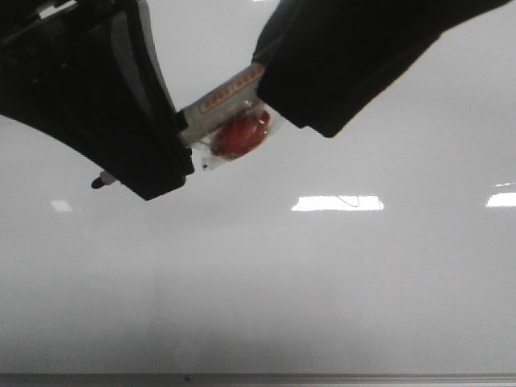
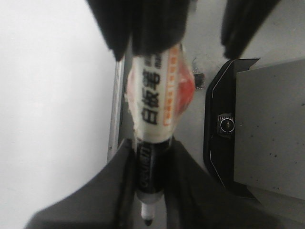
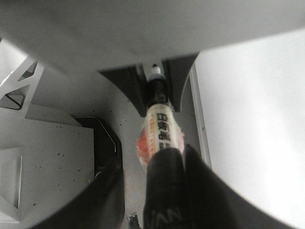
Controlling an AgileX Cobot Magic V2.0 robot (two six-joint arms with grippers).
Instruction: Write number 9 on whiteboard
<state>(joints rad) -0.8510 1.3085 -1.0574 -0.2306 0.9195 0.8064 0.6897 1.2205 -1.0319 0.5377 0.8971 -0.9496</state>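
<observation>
Above the whiteboard (image 1: 258,282), both left gripper (image 1: 173,149) and right gripper (image 1: 278,97) clasp one marker (image 1: 222,105), seemingly unwritten

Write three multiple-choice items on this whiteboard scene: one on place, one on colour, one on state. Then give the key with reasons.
1. Where is the marker?
A. lying on the whiteboard
B. held between both grippers
C. in a cup

2. What colour is its exposed tip?
A. black
B. green
C. blue

3. What is drawn on the whiteboard?
A. a finished 9
B. a circle
C. nothing visible

Key: B, the left gripper and the right gripper each clamp one end; A, the tip shows black; C, the board shows only reflections.
</observation>
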